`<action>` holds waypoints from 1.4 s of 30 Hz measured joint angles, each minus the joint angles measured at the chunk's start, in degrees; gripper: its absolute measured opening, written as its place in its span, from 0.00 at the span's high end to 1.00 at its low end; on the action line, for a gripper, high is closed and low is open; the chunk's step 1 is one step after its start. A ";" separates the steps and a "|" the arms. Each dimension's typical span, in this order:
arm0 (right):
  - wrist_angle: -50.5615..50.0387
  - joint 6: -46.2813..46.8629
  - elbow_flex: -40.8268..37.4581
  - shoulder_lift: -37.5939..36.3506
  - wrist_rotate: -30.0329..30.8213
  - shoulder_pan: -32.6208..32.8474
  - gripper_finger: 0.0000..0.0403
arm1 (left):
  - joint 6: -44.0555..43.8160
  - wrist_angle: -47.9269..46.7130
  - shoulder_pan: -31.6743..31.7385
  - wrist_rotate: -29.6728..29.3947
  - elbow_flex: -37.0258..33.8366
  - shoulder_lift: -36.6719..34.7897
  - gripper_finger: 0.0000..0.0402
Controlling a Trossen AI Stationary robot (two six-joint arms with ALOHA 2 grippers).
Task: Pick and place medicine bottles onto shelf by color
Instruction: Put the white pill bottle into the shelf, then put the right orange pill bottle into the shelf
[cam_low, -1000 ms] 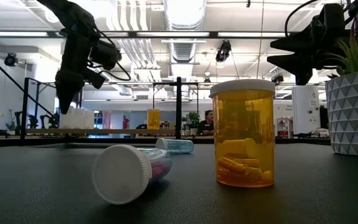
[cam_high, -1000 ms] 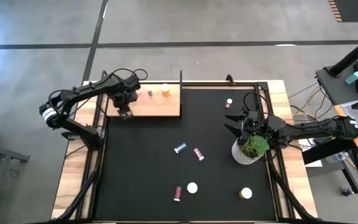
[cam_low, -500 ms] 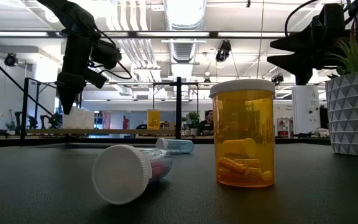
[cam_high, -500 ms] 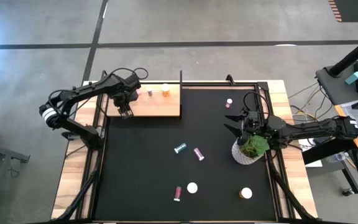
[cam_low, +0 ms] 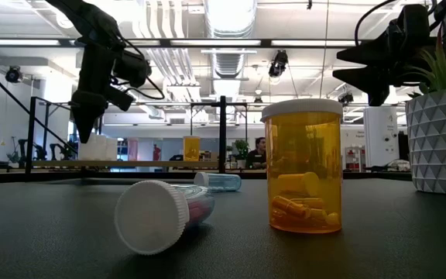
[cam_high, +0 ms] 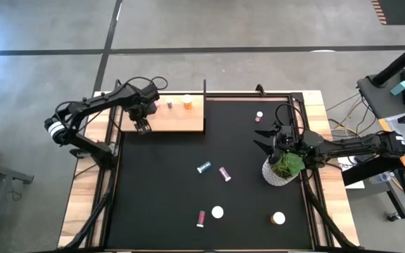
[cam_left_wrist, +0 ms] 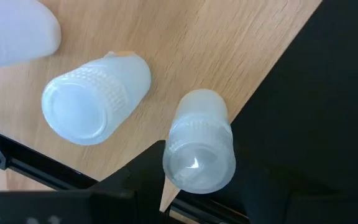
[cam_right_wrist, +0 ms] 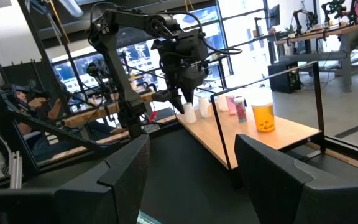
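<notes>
Capsules show through the amber wall of the orange bottle standing upright nearest the low camera; beside it a white-capped bottle lies on its side with pink contents faintly visible, and a blue bottle lies farther back. On the shelf, at the mat's far left corner, stand an orange bottle and a small dark-bodied one. Three white bottles stand at the shelf's edge under the left gripper, which hangs above them holding nothing; whether its fingers are parted cannot be told. The right gripper waits beside the plant pot, fingers spread wide and empty. Loose bottles on the mat are too small from above for their contents to be made out.
</notes>
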 joint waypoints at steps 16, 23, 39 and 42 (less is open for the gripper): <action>0.00 0.00 0.00 0.00 -0.02 0.01 0.44 | -0.28 -0.32 -0.02 -0.41 4.03 -3.86 0.47; 0.00 -0.04 0.02 0.00 0.00 -0.01 0.44 | -2.65 0.33 -0.07 -0.48 8.12 -8.33 0.46; -0.01 0.02 0.01 0.00 -0.01 0.01 0.44 | -6.24 22.25 -1.62 -0.26 10.01 -13.07 0.46; 0.00 -0.04 0.00 0.00 0.00 -0.01 0.44 | -6.20 30.72 -1.64 -0.18 9.93 -13.07 0.46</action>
